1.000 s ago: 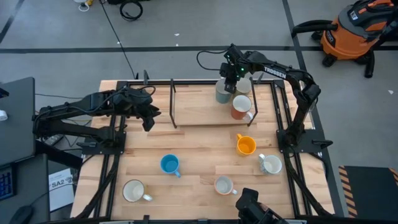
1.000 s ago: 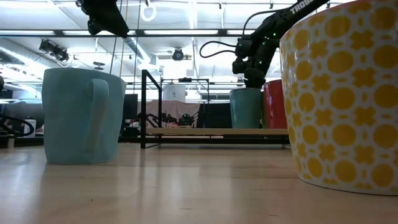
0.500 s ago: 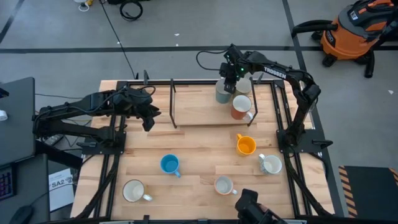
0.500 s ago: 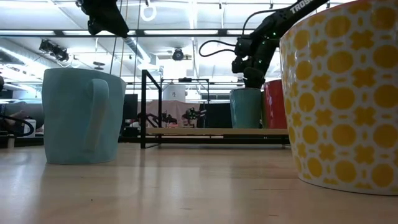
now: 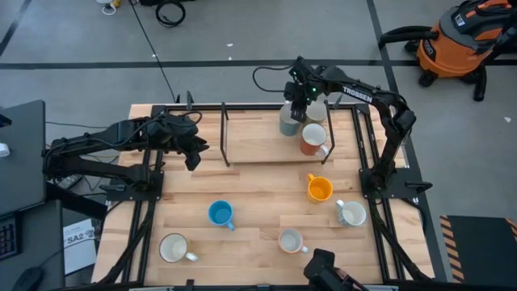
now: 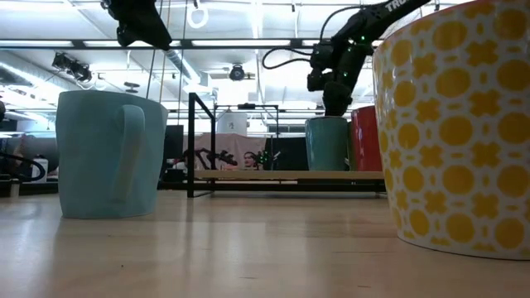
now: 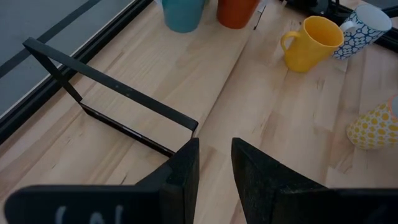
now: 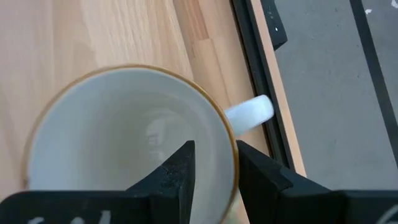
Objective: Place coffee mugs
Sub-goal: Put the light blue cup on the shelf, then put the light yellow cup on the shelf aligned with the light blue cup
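Upper centre of the desk [image 5: 258, 206]: right claw [image 5: 300, 106] above mugs.
Its fingers straddle the grey mug's [image 8: 124, 143] rim, narrowly apart; left claw [image 5: 194, 153], mid-left, slightly parted, empty.

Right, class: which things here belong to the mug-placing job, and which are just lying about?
Job: grey mug, white mug, reddish-brown mug, orange mug, blue mug, blue-patterned mug, cream mug, yellow-patterned mug, black rack.
Lying about: orange vacuum, coiled cable.
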Motion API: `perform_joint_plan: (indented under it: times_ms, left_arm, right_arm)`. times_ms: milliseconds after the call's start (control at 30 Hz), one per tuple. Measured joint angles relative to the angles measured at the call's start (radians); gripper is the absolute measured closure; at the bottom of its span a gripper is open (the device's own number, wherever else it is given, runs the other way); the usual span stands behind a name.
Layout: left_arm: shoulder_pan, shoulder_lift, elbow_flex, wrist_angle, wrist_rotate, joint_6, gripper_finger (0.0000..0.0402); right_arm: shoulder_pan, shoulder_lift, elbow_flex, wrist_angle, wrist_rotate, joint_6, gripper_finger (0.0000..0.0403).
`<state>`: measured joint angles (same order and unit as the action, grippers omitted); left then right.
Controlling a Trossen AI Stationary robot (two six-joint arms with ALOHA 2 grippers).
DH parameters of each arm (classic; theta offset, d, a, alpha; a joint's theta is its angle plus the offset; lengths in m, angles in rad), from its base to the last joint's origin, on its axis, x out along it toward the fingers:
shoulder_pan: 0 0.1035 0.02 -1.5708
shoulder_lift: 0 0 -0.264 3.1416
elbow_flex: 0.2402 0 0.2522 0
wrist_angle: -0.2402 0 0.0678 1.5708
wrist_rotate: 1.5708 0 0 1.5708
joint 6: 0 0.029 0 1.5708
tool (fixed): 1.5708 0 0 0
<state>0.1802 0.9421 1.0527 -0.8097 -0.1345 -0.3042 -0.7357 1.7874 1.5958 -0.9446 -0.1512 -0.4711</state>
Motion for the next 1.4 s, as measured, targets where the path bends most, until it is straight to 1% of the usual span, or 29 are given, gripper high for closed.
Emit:
perform_joint_plan:
  times_ms: [300,400,467,567,667,767,867,967,1067,1200,1400]
  left_arm:
    - [0.000,0.000,0.000,0.000,0.000,0.000,0.0301]
    - [0.000,0.000,0.000,0.000,0.002,-0.026,0.0301]
    - [0.000,0.000,0.000,-0.001,0.029,-0.056,0.0301]
    - [-0.001,0.000,0.000,-0.004,0.106,-0.113,0.0301]
    - [-0.016,0.000,0.001,-0.032,0.189,-0.213,0.0301]
    - [-0.046,0.000,0.001,-0.093,0.273,-0.327,0.0301]
    - [-0.097,0.000,0.001,-0.172,0.352,-0.468,0.0301]
    - [-0.171,0.000,0.001,-0.251,0.406,-0.622,0.0301]
    - [-0.261,0.000,0.001,-0.308,0.420,-0.792,0.0301]
    - [-0.392,0.000,0.001,-0.339,0.416,-1.000,0.0301]
    - [-0.589,0.004,0.001,-0.342,0.349,-1.251,0.0301]
  right_arm:
    - [0.018,-0.001,0.196,-0.183,0.000,0.000,0.0286]
    - [0.038,-0.001,0.265,-0.218,-0.001,0.001,0.0286]
    - [0.054,-0.001,0.301,-0.230,-0.001,0.019,0.0286]
    - [0.082,-0.001,0.343,-0.229,-0.003,0.082,0.0286]
    - [0.114,-0.001,0.363,-0.230,-0.012,0.119,0.0286]
    - [0.147,-0.002,0.365,-0.232,-0.036,0.121,0.0286]
    - [0.181,-0.001,0.365,-0.233,-0.052,0.121,0.0286]
    - [0.216,-0.001,0.365,-0.233,-0.053,0.121,0.0286]
    - [0.246,-0.001,0.365,-0.233,-0.053,0.121,0.0286]
    - [0.281,-0.001,0.365,-0.232,-0.053,0.121,0.0286]
    - [0.315,-0.001,0.365,-0.232,-0.053,0.121,0.0286]
